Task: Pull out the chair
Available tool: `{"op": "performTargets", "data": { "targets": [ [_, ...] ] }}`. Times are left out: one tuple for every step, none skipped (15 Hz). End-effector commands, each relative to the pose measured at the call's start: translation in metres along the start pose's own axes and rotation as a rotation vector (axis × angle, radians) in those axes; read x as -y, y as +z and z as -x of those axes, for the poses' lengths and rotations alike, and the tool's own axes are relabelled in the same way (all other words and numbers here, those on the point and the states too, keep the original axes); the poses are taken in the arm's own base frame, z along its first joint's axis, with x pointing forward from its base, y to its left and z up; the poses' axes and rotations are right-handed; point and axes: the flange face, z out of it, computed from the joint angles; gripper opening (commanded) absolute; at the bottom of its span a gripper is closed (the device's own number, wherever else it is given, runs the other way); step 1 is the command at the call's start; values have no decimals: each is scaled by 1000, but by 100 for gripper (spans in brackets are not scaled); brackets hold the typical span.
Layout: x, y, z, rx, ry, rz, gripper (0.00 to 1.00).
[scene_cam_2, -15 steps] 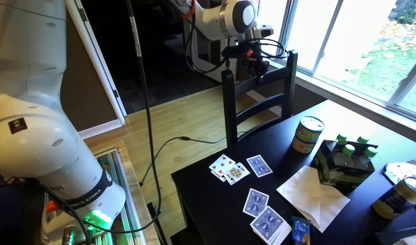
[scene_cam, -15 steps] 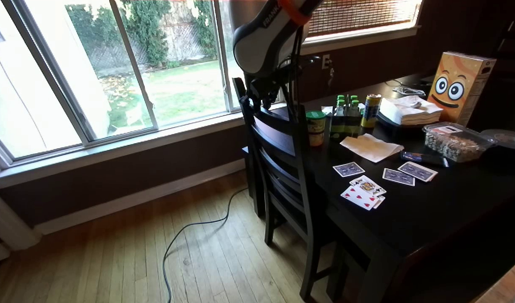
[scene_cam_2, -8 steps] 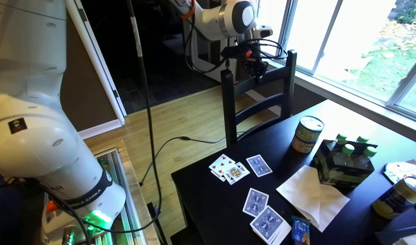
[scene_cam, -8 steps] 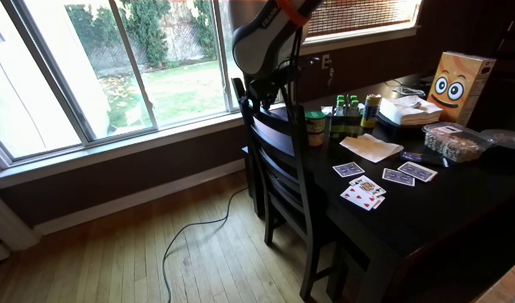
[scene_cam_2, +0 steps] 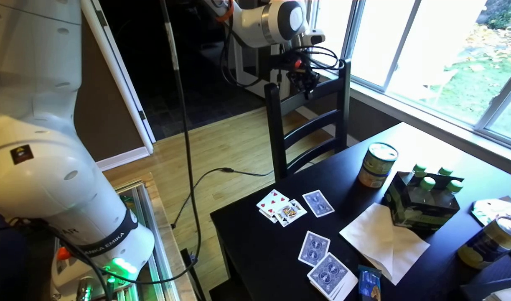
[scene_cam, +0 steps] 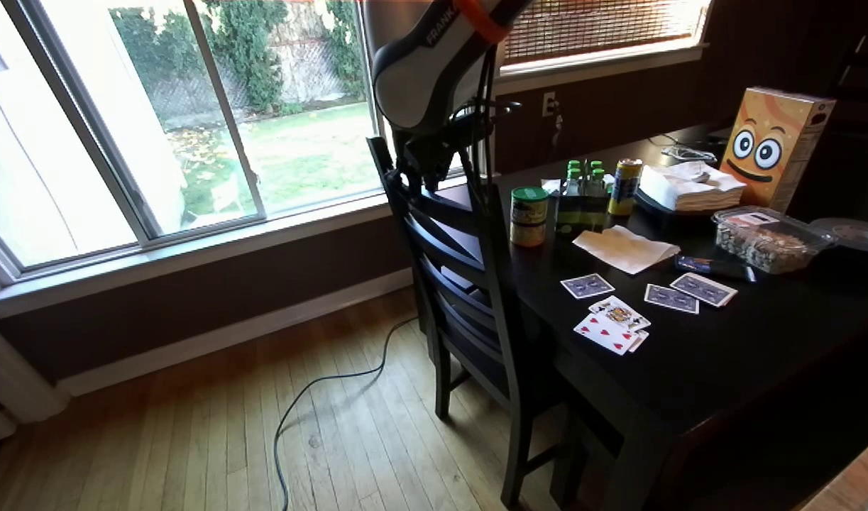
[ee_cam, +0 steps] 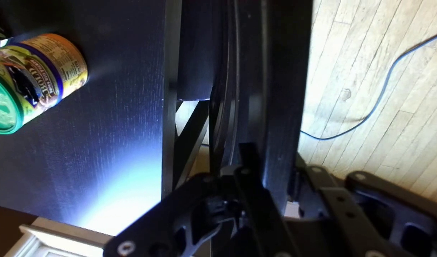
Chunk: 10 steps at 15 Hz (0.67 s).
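One big dark table [scene_cam: 732, 355] stands on a wooden floor [scene_cam: 178, 411] near a wide window [scene_cam: 224, 106], with things spread over its top. After it in size comes your arm [scene_cam_2: 34, 179], its white base at the left in an exterior view and its far end reaching over to the chair [scene_cam: 503, 319]. That chair is right beside the table's edge, its tall back (the slats run crosswise) on the side away from the tabletop. In the wrist view you can see a gap between the edge and that back. On the table you have an orange box [scene_cam: 767, 149], upright, with a cartoon face on its front. A dark carton [scene_cam_2: 418, 213] with green-capped bottles [scene_cam_2: 428, 184] in it sits closer to the chair, and a paper napkin [scene_cam_2: 385, 246] lies just beside it. Your gripper [ee_cam: 274, 160] sits over the chair's top rail [ee_cam: 288, 107] with its fingers [ee_cam: 248, 155] on either side of the wood, gripping it (dark fingers against dark wood, so the exact contact is unclear). Smaller again, two stacked cans [scene_cam: 529, 216], the upper with a green lid, stand between the chair and the carton. Smallest are your playing cards [scene_cam_2: 318, 203], flat near the edge, several blue backs up, a face card and hearts overlapping face up.
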Motion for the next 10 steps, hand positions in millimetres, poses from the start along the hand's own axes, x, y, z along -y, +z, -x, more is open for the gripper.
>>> {"op": "performTargets", "data": {
  "targets": [
    [41,-23,-3,-3,-9,-122,6],
    [46,-26,-3,2,-15,-137,6],
    [51,-28,-2,6,-27,-145,6],
    [58,-30,-1,10,-39,-155,6],
    [64,-33,-1,6,-48,-163,6],
    [70,-36,-4,-3,-42,-165,6],
    [75,-39,-7,-4,-32,-177,6],
    [79,-41,-10,-5,-18,-185,6],
    [83,-43,-12,1,-10,-193,6],
    [87,-46,-17,0,14,-206,6]
  ]
}}
